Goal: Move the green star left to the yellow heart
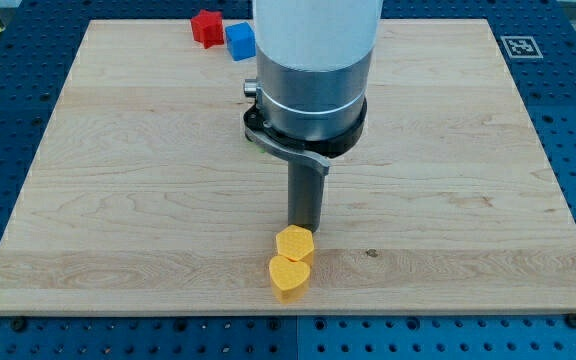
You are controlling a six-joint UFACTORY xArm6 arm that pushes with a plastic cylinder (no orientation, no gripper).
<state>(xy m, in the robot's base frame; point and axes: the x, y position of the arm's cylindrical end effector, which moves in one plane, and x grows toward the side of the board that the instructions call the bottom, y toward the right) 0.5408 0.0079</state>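
Note:
No green star shows in this view; the arm's wide body may hide it. A yellow heart (289,277) lies near the board's bottom edge, about the middle. A second yellow block (294,243), roughly hexagonal, touches the heart's upper side. My tip (304,227) stands just above that second yellow block, touching or almost touching its top edge, slightly to its right.
A red star (206,27) and a blue cube (239,41) sit side by side near the top edge, left of the arm. The wooden board (118,200) lies on a blue perforated table. A marker tag (519,46) is at the top right corner.

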